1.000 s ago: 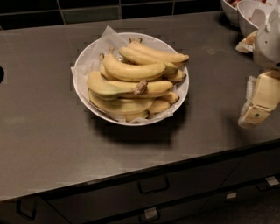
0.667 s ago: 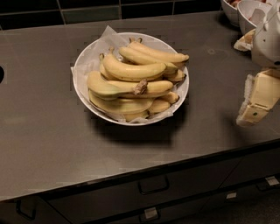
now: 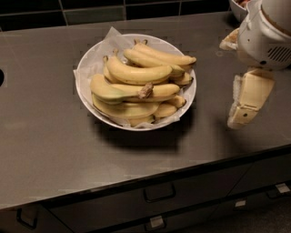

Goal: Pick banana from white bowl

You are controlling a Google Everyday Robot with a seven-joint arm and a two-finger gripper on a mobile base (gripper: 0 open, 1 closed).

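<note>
The white bowl (image 3: 82, 72) with crinkled paper lining stands on the dark counter, left of centre. It holds several yellow bananas. The banana (image 3: 110, 90), thick and pale yellow with a frayed brown stem stub, lies across the front of the pile. My gripper (image 3: 231, 83) hangs at the right, beside the bowl and apart from it. It is open and empty. One cream finger (image 3: 249, 98) points down toward the counter. The other finger (image 3: 229, 40) is partly hidden behind the white wrist body.
The grey counter (image 3: 50, 150) ends at a front edge, with drawers and handles (image 3: 159, 193) below. Another bowl (image 3: 237, 7) stands at the back right corner. A dark tiled wall runs along the back. A dark round opening (image 3: 1, 77) shows at the left edge.
My gripper has moved left, closer to the bowl. The bowl and bananas have not moved.
</note>
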